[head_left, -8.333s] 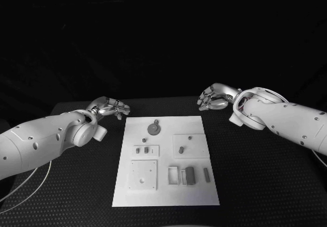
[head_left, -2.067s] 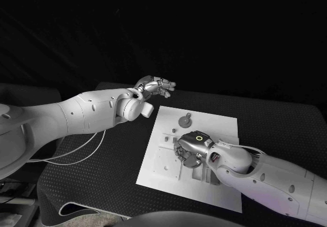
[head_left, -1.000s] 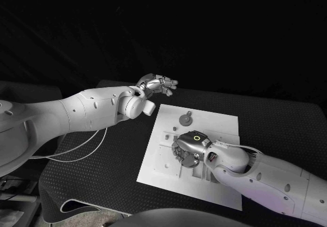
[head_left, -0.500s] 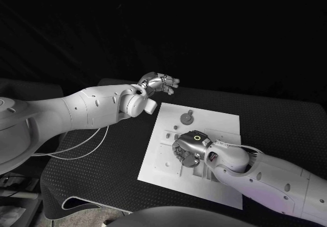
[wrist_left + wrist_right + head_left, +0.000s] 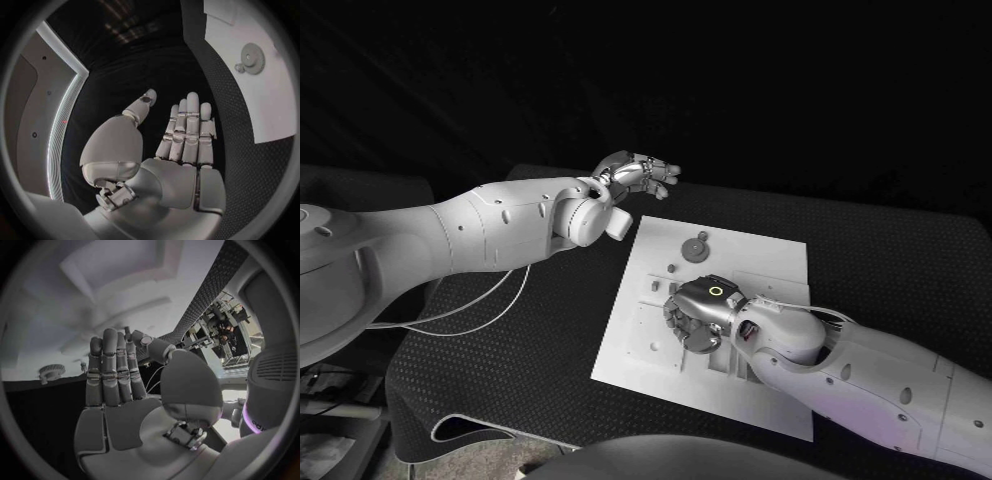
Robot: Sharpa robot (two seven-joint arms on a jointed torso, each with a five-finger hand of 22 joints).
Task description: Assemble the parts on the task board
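The white task board [image 5: 635, 368] lies slanted on the black table. A round grey gear [image 5: 694, 248] sits near its far end, also seen as the gear [image 5: 253, 57] and the gear [image 5: 51, 372] in the wrist views. My right hand [image 5: 695, 318] is down over the middle of the board, hiding the small parts there. In the right wrist view its fingers [image 5: 109, 365] are curled and its thumb tip lies close beside them; whether a part is pinched there is unclear. My left hand [image 5: 639, 172] hovers past the board's far left corner, fingers [image 5: 187, 130] straight, palm empty.
The board [image 5: 250, 75] is ringed by black textured table [image 5: 516, 340]. A thin white cable [image 5: 473, 315] hangs under my left arm at the table's left side. My right forearm [image 5: 862, 370] lies across the board's near right part.
Since the earliest frame the camera has shifted and my right hand has come from the far right onto the board's middle. Over the last second both hands stay nearly still.
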